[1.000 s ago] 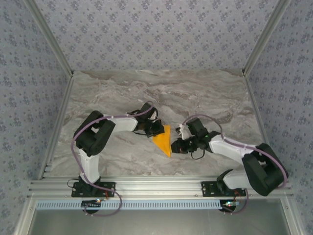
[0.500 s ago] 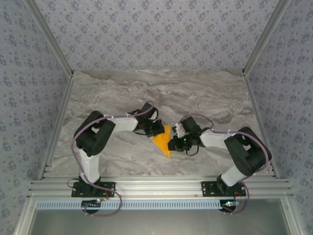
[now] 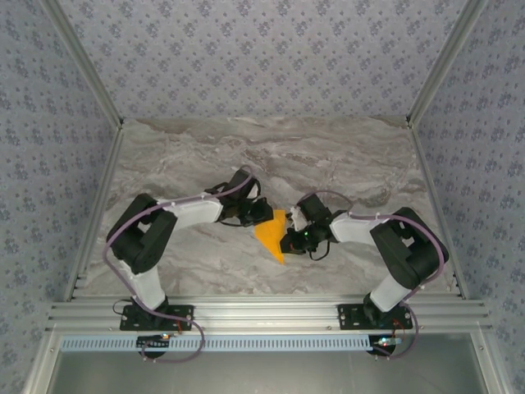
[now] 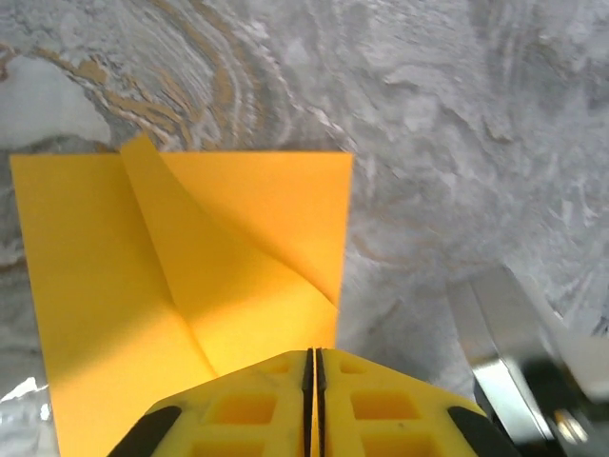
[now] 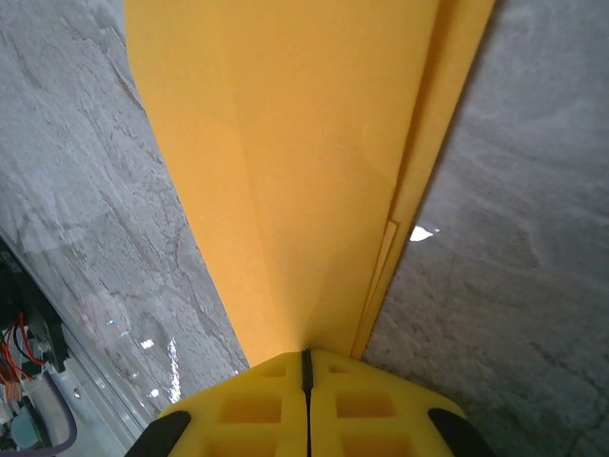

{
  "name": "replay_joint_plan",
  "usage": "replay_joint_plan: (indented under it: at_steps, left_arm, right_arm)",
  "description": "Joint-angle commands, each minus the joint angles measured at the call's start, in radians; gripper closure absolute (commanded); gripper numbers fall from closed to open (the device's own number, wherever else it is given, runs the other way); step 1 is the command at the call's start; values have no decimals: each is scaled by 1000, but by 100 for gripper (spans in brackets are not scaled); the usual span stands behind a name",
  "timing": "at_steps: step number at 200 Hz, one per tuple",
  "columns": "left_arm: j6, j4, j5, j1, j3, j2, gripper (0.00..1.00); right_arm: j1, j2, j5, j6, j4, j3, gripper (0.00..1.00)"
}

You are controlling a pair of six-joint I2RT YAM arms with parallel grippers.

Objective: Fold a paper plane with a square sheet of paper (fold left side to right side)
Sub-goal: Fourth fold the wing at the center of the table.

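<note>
The orange-yellow sheet of paper [image 3: 273, 236] lies mid-table as a narrow creased shape with its point toward the near edge. In the left wrist view the paper [image 4: 238, 267] shows a diagonal flap folded over, slightly raised. My left gripper [image 3: 264, 216] is at the paper's far left edge. Its fingertips [image 4: 314, 354] are shut, with a thin yellow sliver in the seam. My right gripper [image 3: 287, 243] is at the paper's right edge. There the jaws [image 5: 306, 354] are shut where the layered paper [image 5: 304, 143] runs into them.
The grey marble table [image 3: 344, 164] has open room behind and to both sides of the paper. Metal rails [image 3: 98, 205] bound its left and right edges. A metal part of the right arm [image 4: 514, 371] sits close beside the left fingers.
My right gripper has moved left onto the paper's right edge and closed fully. The left arm's elbow has swung left, while its gripper stays at the paper.
</note>
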Motion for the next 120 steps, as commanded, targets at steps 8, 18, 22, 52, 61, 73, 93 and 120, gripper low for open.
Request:
replay_joint_plan:
  at_steps: [8, 18, 22, 52, 61, 73, 93, 120]
  left_arm:
    - [-11, 111, 55, -35, -91, -48, 94]
    - [-30, 164, 74, -47, -117, -45, 96]
    - [-34, 179, 78, -53, -126, -42, 97]
    - [-62, 264, 88, -90, -158, 1, 100]
    - [-75, 297, 91, -98, -166, 12, 100]
    - [-89, 334, 91, -107, -177, 23, 100]
    - [-100, 344, 76, -117, -188, 33, 100]
    - [-110, 328, 39, -121, -206, 45, 100]
  right_arm:
    - [15, 75, 172, -30, -166, -26, 97]
    - [19, 79, 178, -34, -174, -21, 97]
    - [20, 81, 182, -36, -178, -19, 97]
    - [33, 91, 201, -46, -205, -1, 98]
    - [35, 92, 203, -44, -208, -1, 98]
    - [38, 93, 206, -44, -211, -1, 98]
    - [43, 96, 215, -46, -220, 4, 98]
    - [50, 107, 226, -49, -233, 12, 98]
